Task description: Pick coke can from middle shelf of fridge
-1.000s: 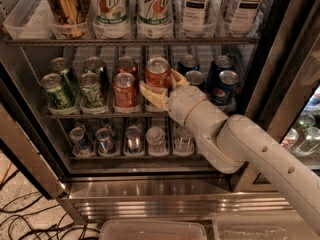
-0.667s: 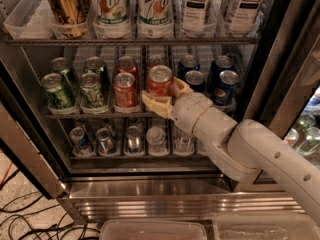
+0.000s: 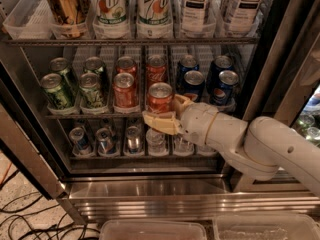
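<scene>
The short, silver-topped red coke can (image 3: 160, 96) now sits lower in view and further forward than a second ago. It has come out to the front edge of its lane on the grey wire middle shelf (image 3: 80, 115), its top below that of the red can (image 3: 125, 89) to its left. A second red Coca-Cola can (image 3: 156, 70), hidden before, now shows behind it in the same lane. The beige two-finger gripper (image 3: 165, 111) has dropped with the coke can and is clenched on it. One finger crosses below and in front of the can's base and the other presses its right side.

The white arm (image 3: 265, 146) enters from the lower right. Its thick rounded joint hangs before the fridge's right door frame, and the forearm runs left and slightly upward to the wrist.

Green cans (image 3: 57, 90) fill the left lanes and blue Pepsi cans (image 3: 227, 86) the right. The stainless-steel base of the fridge (image 3: 150, 194) lies beneath.
</scene>
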You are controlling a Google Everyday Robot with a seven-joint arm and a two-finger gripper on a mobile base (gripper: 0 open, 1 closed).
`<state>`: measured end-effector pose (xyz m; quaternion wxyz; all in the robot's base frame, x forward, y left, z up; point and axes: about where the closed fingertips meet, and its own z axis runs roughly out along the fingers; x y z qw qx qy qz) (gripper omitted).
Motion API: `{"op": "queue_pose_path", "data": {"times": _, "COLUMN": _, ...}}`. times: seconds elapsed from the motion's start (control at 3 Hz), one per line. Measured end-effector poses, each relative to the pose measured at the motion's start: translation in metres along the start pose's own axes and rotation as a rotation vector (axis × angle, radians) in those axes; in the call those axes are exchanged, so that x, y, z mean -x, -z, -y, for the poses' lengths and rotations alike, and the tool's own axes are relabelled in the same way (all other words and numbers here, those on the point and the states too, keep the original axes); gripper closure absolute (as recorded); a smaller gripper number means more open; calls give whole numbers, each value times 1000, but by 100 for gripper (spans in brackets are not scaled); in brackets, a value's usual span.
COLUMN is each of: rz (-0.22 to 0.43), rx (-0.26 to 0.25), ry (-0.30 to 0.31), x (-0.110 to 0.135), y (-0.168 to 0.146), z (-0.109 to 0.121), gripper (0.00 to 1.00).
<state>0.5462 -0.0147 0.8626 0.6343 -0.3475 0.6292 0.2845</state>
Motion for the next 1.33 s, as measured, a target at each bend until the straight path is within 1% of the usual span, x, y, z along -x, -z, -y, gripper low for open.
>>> {"op": "queue_pose_path", "data": {"times": 0.33, "rz": -50, "rx": 138, "ry": -74, "x": -10, "y": 4, "z": -16, "gripper": 100}}
{"op": "queue_pose_path", "data": {"times": 0.67, "rz": -47, "rx": 295, "ry": -137, "x": -6, "y": 12, "z": -51, "gripper": 100}}
{"op": "queue_pose_path", "data": {"times": 1.0, "rz": -34, "rx": 389, "ry": -192, "x": 5, "y": 28, "z": -82, "gripper": 100}}
{"op": "queue_pose_path", "data": {"times": 1.33, "rz": -20, "rx": 416, "ry": -207, "x": 17, "y": 44, "z": -106, "gripper": 100}}
